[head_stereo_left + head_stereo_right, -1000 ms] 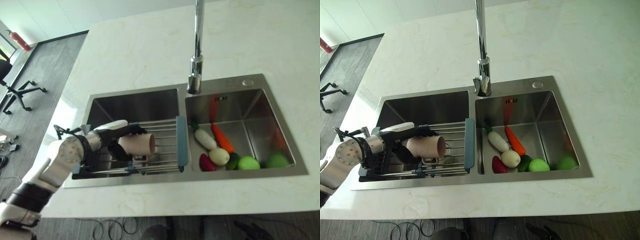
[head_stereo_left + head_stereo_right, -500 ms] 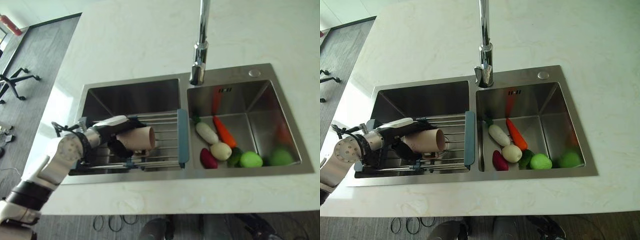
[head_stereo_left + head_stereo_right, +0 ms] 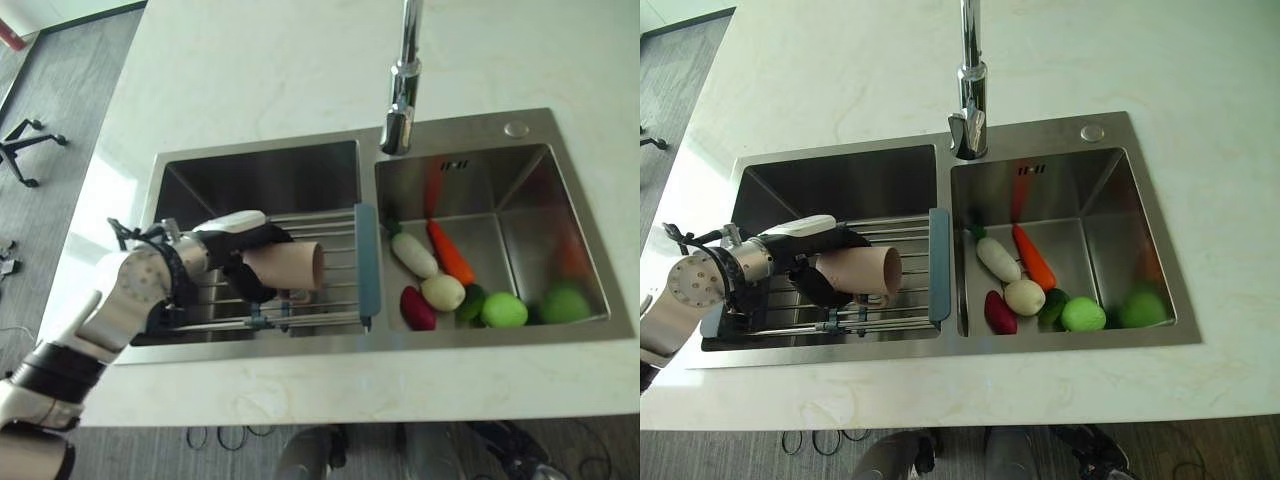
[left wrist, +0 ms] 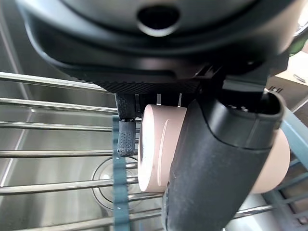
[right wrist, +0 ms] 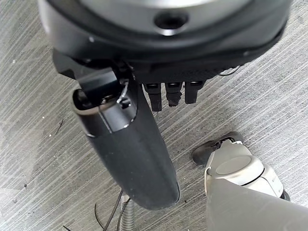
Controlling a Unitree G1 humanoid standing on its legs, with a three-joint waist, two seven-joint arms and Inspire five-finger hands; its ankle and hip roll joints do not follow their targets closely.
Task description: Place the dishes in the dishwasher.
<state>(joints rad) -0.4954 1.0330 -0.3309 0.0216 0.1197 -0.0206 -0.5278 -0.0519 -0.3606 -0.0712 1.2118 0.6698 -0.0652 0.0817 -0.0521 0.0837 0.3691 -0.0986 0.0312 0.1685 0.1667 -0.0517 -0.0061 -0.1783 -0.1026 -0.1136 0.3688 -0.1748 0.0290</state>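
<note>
A pale pink cup [image 3: 290, 266] lies on its side in my left hand [image 3: 235, 240], its mouth facing the right basin. The hand is closing on it, thumb [image 4: 216, 163] across the cup's [image 4: 159, 144] side and fingers behind it. Hand and cup hover just over the wire rack [image 3: 330, 300] that spans the front of the left sink basin [image 3: 260, 185]. The cup [image 3: 865, 270] seems to touch the rack's bars or sit barely above them. My right hand [image 5: 125, 144] hangs low over the grey floor, fingers relaxed and holding nothing.
The rack has a blue end piece [image 3: 366, 268] by the divider. A tall chrome faucet [image 3: 403, 90] stands behind the basins. In the right basin lie a white radish [image 3: 413, 254], a carrot [image 3: 450, 255], a round white vegetable [image 3: 442, 292] and green fruit [image 3: 503, 310]. White countertop [image 3: 350, 385] surrounds the sink.
The camera has shifted, so the sink sits higher in the picture. The left hand, open around the cup before, is now closing on it and has edged it slightly toward the rack's blue end.
</note>
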